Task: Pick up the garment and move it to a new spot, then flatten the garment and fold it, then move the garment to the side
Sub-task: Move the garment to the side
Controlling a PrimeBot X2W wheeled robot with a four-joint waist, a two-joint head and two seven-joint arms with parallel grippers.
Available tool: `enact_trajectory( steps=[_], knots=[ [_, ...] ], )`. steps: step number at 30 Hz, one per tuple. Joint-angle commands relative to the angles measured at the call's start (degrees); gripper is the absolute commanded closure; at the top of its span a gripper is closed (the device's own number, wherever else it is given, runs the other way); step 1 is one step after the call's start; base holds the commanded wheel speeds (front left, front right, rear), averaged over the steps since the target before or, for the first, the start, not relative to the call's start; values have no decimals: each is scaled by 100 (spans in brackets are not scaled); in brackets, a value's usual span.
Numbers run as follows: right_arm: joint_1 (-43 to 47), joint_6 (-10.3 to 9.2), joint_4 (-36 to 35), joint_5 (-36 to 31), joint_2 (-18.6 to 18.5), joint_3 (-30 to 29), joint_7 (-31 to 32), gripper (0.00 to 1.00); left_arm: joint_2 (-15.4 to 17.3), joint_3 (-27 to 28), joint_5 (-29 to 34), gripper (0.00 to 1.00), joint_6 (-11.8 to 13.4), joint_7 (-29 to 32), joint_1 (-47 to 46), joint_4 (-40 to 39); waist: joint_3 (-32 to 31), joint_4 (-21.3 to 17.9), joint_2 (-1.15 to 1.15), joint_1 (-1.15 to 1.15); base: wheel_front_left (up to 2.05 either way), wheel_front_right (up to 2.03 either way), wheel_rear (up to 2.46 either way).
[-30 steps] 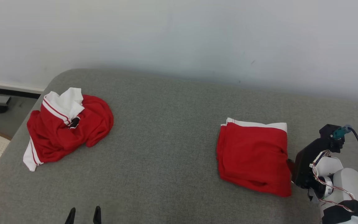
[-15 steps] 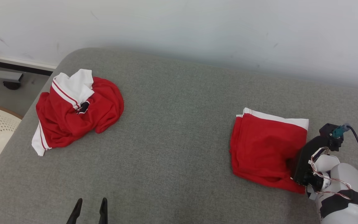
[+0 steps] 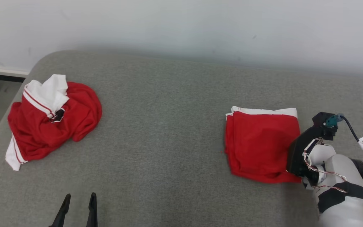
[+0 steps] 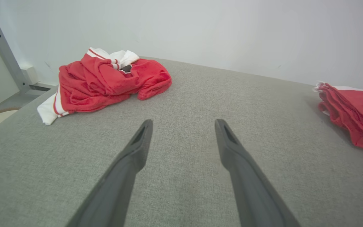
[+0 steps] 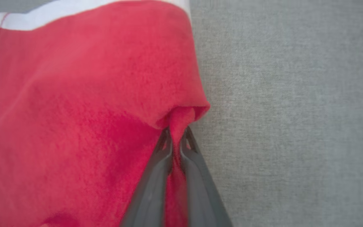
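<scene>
The right gripper has its jaws pinched almost together on a small ridge of cloth at the near edge of the folded red garment. The fabric bunches between the two fingers and puckers just above their tips. Gripping the edge and not the middle looks chosen so the stack can be dragged or lifted sideways as one piece without the layers opening. That suits the last step, moving the garment aside. Judging by the neat fold, flattening and folding are done.

The left gripper hovers over the bare grey cushion with its jaws wide and nothing between them, probably parked out of the way. Well ahead of its tips and to their left lies a crumpled red-and-white garment. The folded one sits well off to the right of its fingers.

Seen from the right wrist, the folded garment spreads ahead and to the left of the jaws. It is a rough square of several layers in soft, fleecy red, with a white band along the edge beyond the fingertips. The layered edges on the side away from the jaws are slightly uneven, and the cloth at the grip rises in a small peak.
</scene>
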State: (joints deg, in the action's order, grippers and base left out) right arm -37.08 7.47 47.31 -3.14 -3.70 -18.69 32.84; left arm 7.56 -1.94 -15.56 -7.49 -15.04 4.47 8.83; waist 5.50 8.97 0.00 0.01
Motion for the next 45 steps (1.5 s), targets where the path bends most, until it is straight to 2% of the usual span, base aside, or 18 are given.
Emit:
enact_trajectory(
  steps=[1, 3, 4, 12, 20, 24, 30, 35, 41, 42, 43, 44, 45],
  knots=[
    [152, 6, -146, -12, -206, 115, 44, 100, 2, 40, 23, 0, 6, -23, -63, -40, 40, -248, 0, -1, 0, 0, 0],
    [303, 7, -411, 18, -465, 247, 118, 100, -18, 54, 60, 0, 6, -23, -53, -82, 70, -360, 0, -1, 0, 0, 0],
    [303, 7, -411, 18, -465, 247, 118, 100, -18, 54, 60, 0, 6, -23, -53, -82, 70, -360, 0, -1, 0, 0, 0],
    [909, 7, -1400, -252, -1734, 508, 158, 100, 48, 50, 90, 0, 5, -22, -199, -321, 493, -663, 0, -1, 0, 0, 0],
    [1169, 7, -1566, -545, -2719, 111, -559, 100, 178, -80, 78, 0, 5, -22, -496, -481, 966, -618, 0, -1, 0, 0, 0],
    [1193, 6, -1593, -622, -2917, -100, -963, 100, 178, -96, 96, 0, 5, -22, -544, -488, 1048, -609, 0, -1, 0, 0, 0],
    [1241, 6, -1623, -657, -3053, -67, -1262, 100, 106, -161, 97, 0, 5, -22, -612, -425, 1083, -625, 0, -1, 0, 0, 0],
    [1266, 6, -1823, -1076, -2942, -434, -1298, 100, 97, -213, 94, 0, 5, -22, -653, -384, 1080, -621, 0, -1, 0, 0, 0],
    [1329, 6, -1971, -1384, -2764, -506, -1355, 100, 120, -256, 5, 0, 5, -22, -676, -300, 1020, -671, 0, -1, 0, 0, 0],
    [1310, 6, -1926, -1334, -2777, -484, -1396, 75, 135, -259, -3, 0, 5, -22, -689, -292, 1010, -677, 0, -1, 0, 0, 0],
    [1294, 7, -1882, -1284, -2805, -440, -1451, 19, 149, -268, 1, 0, 5, -22, -703, -283, 990, -683, 0, -1, 0, 0, 0],
    [1274, 6, -1827, -1270, -2833, -427, -1479, 0, 161, -278, -17, 0, 5, -22, -706, -272, 972, -688, 0, -1, 0, 0, 0],
    [1258, 6, -1773, -1256, -2856, -407, -1496, 0, 171, -289, -26, 0, 5, -23, -708, -258, 948, -693, 0, -1, 0, 0, 0]
  ],
)
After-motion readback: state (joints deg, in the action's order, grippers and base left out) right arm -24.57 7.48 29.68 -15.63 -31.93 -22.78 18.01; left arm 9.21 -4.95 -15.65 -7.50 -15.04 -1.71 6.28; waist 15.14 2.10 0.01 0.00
